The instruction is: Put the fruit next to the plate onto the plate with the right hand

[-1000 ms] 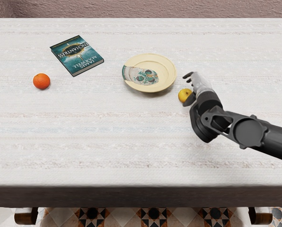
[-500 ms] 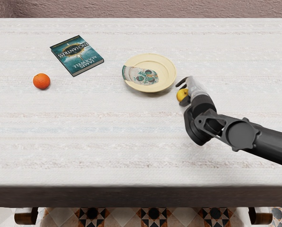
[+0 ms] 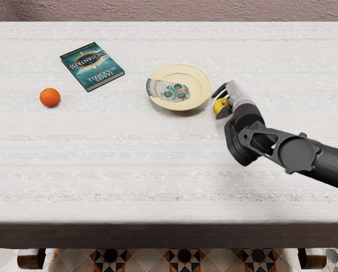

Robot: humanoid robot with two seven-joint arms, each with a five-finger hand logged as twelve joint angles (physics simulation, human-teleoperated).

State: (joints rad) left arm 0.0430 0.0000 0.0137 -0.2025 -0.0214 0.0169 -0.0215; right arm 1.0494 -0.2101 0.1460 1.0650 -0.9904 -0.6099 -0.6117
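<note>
Head view shows you the right hand has now curled its fingers round the yellow fruit and nudged it closer to the plate. It's still just beside the rim, so the transfer remains.

A book lies on the table, an orange nearby toward the front-left.

A long pale table with a faintly streaked top carries four things. A cream plate with a patterned patch sits near its middle. A book lies flat, well to the left of the plate and tilted. An orange rests farther left of the plate, below the book. A yellow fruit, partly hidden, is just beside the plate's right rim; whether it touches the tabletop cannot be told.
</note>
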